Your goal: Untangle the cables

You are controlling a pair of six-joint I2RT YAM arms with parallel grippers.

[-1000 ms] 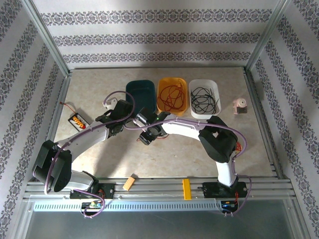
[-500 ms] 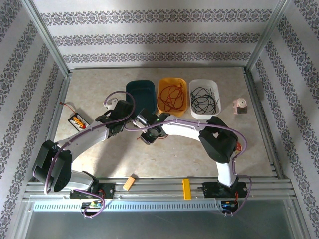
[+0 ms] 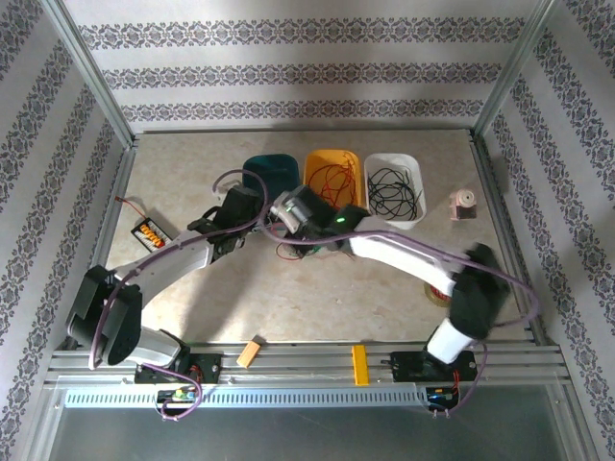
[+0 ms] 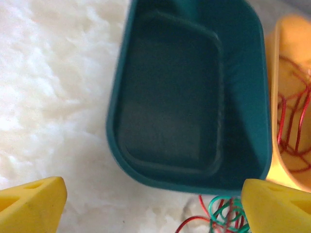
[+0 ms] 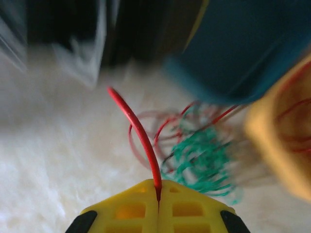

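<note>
The left end effector point(image 4: 154, 208) hangs with its jaws wide apart just near of the empty teal tray point(image 4: 116, 111). On the counter point(image 4: 53, 97) the cables point(image 5: 194, 150), tangled red and green loops, lie by the near ends of that tray and the orange tray point(image 4: 274, 73). The right end effector point(image 5: 158, 191) is clamped on a red cable point(image 5: 133, 119). Light, thin and springy, it will likely snag; a free stretch away from the knot seems best to pinch.

Left arm point(image 3: 163, 261): white links, black joints, looping purple cable point(image 3: 223, 179).
Right arm point(image 3: 384, 250): white links, black joints, small green light point(image 3: 338, 219).
Fingers point(image 4: 29, 201): yellow plastic, moulded hollows.
Bases point(image 3: 183, 370): black, coloured wiring.
</note>
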